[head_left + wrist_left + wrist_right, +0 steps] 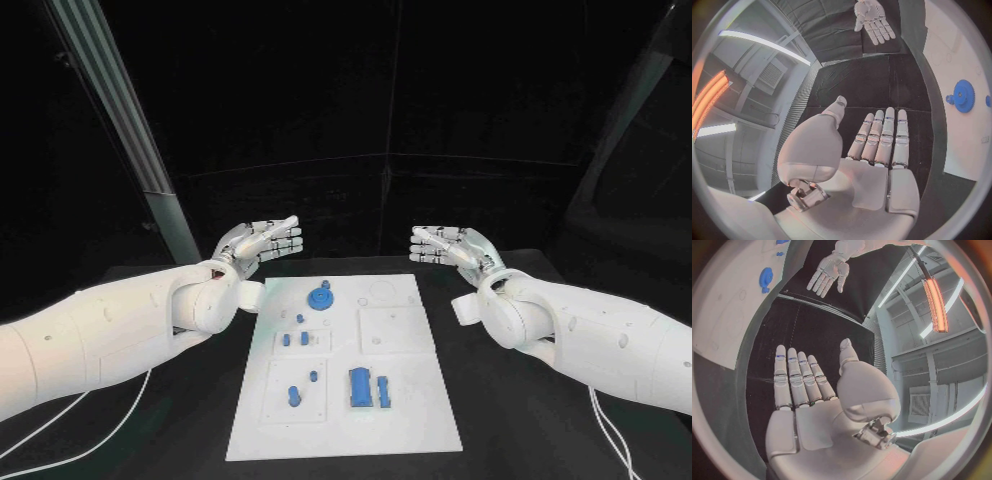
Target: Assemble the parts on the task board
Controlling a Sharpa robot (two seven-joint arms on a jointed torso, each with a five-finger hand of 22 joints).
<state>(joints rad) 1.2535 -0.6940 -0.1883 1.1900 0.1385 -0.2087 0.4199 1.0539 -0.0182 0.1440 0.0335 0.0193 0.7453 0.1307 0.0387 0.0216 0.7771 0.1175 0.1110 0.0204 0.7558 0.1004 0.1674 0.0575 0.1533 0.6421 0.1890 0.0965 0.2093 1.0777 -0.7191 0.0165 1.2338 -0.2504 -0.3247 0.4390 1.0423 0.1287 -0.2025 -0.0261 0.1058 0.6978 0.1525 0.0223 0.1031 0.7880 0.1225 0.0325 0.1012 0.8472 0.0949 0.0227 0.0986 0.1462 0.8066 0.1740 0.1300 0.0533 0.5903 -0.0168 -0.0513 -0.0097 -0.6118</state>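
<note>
- Task board is lying mid-table, blue parts sitting on it; gear-like pc at far end.
- Left hand is hovering off board's far-left corner, fingers straight and apart, holding nothing.
- Right hand is mirroring off far-right corner, likewise empty; prob. parked so board is staying unobstructed.

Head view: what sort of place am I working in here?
Probably a lab test cell or demo booth: black table, white task board with small blue parts, strip lights overhead.
</note>
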